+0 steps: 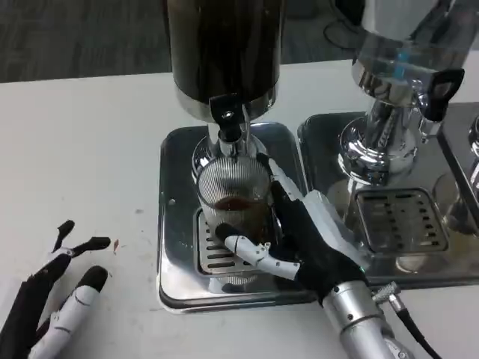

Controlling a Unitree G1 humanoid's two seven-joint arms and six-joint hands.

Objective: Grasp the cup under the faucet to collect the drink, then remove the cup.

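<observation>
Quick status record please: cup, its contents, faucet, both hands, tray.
cup: clear ribbed cup, upright on the drip tray grate, directly below the faucet
contents: some dark drink in the bottom, far from full
faucet: black tap on the dark dispenser, right above the cup mouth; whether it is pouring cannot be told
right hand: open around the cup from the right, not yet closed on it, a finger across its front
left hand: just above the white table, fingers apart, holding nothing
drip tray: shiny metal, under the cup
second dispenser: to the right, untouched

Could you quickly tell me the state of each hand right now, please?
Left hand: open, holding nothing.
Right hand: open around the cup, not yet holding it.
</observation>
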